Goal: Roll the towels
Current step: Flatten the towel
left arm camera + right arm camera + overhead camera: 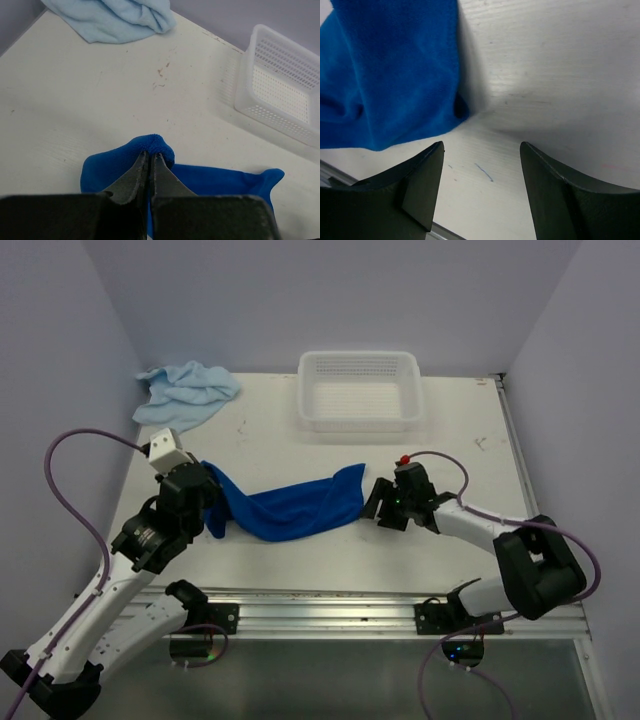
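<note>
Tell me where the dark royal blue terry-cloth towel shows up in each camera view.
Top external: dark royal blue terry-cloth towel mid-frame, stretched sideways.
Left wrist: towel bottom centre, pinched by the left gripper.
Right wrist: towel upper left.
Shared landmark: white perforated plastic basket, absent from right wrist.

A dark blue towel (pixel 295 508) of soft, matt terry cloth with a fine nap. A pale blue towel (pixel 185 390) of the same fuzzy cloth. A white basket (pixel 358 423) of smooth perforated plastic. The table (pixel 270 445) is matt white, faintly grained and scuffed. The right gripper (pixel 481 147) is matt black.
</note>
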You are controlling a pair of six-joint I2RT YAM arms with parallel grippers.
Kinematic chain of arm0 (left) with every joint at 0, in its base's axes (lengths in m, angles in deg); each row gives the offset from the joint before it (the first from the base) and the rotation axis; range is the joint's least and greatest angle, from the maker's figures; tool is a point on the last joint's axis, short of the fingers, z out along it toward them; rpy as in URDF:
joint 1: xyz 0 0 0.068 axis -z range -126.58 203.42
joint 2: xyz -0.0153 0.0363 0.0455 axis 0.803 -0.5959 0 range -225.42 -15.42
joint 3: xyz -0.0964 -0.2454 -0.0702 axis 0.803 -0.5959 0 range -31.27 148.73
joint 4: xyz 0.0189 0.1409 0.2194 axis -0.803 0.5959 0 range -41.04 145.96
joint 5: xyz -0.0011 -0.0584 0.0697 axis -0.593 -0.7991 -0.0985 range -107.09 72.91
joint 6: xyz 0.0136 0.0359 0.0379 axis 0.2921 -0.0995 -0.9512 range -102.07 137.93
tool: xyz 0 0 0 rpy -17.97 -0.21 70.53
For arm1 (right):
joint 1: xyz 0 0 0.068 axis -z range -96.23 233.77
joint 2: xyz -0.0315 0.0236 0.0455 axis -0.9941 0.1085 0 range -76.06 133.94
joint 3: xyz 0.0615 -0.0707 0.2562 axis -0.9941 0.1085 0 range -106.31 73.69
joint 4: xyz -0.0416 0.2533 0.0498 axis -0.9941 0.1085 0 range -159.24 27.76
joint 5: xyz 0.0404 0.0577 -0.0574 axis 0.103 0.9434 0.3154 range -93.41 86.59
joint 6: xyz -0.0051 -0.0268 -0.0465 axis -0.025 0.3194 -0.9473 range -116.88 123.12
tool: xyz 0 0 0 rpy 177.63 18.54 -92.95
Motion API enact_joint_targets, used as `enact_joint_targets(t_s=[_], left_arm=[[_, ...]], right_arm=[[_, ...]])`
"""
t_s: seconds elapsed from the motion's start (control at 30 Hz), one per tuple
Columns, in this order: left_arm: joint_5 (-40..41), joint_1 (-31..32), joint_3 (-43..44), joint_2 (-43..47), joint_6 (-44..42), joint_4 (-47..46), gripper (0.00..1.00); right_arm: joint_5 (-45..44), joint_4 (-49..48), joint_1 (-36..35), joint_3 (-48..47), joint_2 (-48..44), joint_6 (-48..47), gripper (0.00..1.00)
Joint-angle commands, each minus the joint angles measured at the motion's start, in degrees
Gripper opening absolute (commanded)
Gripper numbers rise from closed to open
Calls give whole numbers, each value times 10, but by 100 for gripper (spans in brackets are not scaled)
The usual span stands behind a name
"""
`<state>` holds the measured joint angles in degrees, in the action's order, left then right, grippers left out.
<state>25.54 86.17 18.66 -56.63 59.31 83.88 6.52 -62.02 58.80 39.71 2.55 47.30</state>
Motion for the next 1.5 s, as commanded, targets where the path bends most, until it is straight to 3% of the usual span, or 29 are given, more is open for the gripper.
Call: enact_joint_targets(t_s=[0.0, 0.2, 0.3, 0.33, 0.37, 0.43, 0.57, 0.67, 0.73, 0.83, 0.97, 1.03, 1.07, 1.1, 1.23, 1.47], left_arm=[[11, -3, 4, 5, -3, -9, 0], [10, -2, 3, 5, -10, -6, 0], [12, -2, 5, 4, -15, -5, 0], [14, -3, 6, 3, -16, -4, 0], [16, -2, 8, 4, -17, -3, 0], [19, -2, 15, 6, -17, 1, 0], [33, -3, 24, 36, -20, 1, 0], [48, -2, 26, 57, -26, -7, 0], [53, -2, 22, 57, -31, -17, 0], [59, -2, 3, 25, -30, -41, 0], [55, -2, -49, -49, -12, -102, 0], [48, -10, -60, -80, 4, -113, 0], [29, -16, -62, -111, 9, -111, 0], [19, -22, -63, -122, 10, -112, 0], [-4, -35, -69, -142, 11, -111, 0], [-18, -39, -84, -132, -3, -117, 0]], right_arm=[[-15, -69, -24, -27, 29, 35, 67], [-35, -134, -56, -51, 115, 43, 65], [-26, -124, -60, -70, 131, 42, 27], [-25, -115, -61, -71, 122, 42, 9], [-27, -85, -61, -71, 105, 41, 1], [-40, -28, -61, -74, 31, 35, 0], [-70, 178, -60, -97, -135, 41, 0], [-86, 245, -56, -144, -225, 55, 0], [-68, 285, -34, -184, -218, 57, 0], [-23, 258, 16, -195, -162, 60, 0], [6, 193, 57, -215, 11, 50, 0], [1, 204, 76, -262, 79, 33, 10], [-5, 217, 82, -278, 114, 16, 23], [-4, 218, 86, -300, 150, 13, 48], [-16, 193, 98, -304, 128, -1, 68], [-57, 194, 98, -298, 64, -29, 68]])
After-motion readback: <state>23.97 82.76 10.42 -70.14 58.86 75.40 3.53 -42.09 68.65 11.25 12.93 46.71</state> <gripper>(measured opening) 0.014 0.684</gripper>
